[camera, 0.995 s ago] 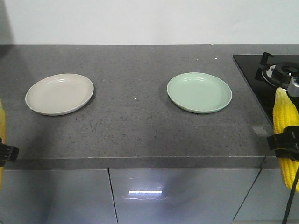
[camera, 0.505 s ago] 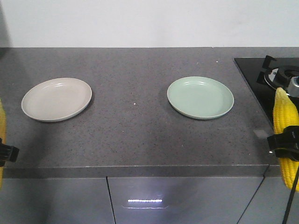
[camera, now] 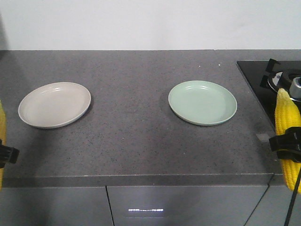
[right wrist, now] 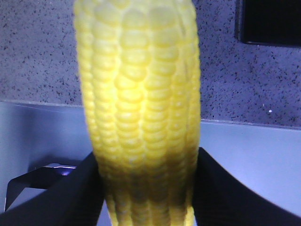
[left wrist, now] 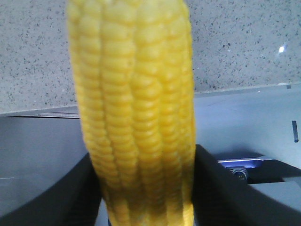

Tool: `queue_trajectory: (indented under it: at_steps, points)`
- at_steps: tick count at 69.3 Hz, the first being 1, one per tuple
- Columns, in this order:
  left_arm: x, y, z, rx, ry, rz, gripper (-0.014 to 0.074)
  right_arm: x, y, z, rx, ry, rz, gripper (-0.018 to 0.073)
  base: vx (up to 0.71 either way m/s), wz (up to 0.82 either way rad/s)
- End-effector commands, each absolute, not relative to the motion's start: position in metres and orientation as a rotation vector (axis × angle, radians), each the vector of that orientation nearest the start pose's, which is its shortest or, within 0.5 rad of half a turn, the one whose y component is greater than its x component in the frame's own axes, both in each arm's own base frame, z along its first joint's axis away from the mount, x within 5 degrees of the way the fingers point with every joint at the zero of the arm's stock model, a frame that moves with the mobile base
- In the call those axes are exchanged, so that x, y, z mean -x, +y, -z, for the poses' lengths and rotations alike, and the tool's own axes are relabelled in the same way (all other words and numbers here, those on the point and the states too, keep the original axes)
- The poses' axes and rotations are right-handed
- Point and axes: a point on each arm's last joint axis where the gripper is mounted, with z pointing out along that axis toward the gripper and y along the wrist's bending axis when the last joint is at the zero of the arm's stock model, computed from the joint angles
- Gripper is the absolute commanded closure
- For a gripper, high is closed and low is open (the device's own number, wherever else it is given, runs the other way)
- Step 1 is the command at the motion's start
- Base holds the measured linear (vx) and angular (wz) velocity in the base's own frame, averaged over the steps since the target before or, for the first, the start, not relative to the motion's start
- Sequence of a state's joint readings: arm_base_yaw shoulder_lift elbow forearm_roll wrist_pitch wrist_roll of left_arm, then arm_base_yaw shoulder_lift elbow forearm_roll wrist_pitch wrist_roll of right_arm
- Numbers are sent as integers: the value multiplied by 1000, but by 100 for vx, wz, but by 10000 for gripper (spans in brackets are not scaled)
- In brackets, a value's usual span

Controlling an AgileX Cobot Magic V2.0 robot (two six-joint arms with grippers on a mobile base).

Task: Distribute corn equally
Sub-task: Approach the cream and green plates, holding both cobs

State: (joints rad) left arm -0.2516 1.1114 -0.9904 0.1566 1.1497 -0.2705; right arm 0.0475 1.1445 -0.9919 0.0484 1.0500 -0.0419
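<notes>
Each gripper holds one yellow corn cob upright. My left gripper [camera: 3,155] sits at the far left edge, in front of the counter, shut on a cob [camera: 2,125] that fills the left wrist view [left wrist: 136,108]. My right gripper [camera: 288,148] hangs at the far right edge, shut on a second cob [camera: 287,117], seen close up in the right wrist view [right wrist: 141,108]. A beige plate [camera: 54,104] lies on the counter at left and a pale green plate [camera: 202,102] at centre right; both hold nothing.
The grey speckled counter [camera: 131,136] ends in a front edge with grey cabinet doors [camera: 178,207] below. A black gas hob [camera: 282,80] with a burner occupies the far right, just behind the right cob. A white wall runs along the back.
The plates and counter have shifted lower and slightly outward in the front view, as the camera has moved. Both grippers keep their cobs in the same place in the frame.
</notes>
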Motion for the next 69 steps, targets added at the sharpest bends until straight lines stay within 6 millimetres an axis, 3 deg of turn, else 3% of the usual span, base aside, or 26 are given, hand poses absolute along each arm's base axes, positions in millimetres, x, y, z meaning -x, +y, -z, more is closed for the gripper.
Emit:
queue_trajectory:
  at_steps: [1,69]
  points:
    - [-194,-35,-335,-16,2658,-54,379,-210,12,-333,94,2601,-57,316,4,0]
    - [-194,-35,-335,-16,2658,-54,379,-210,12,-333,94,2601,-57,316,5,0]
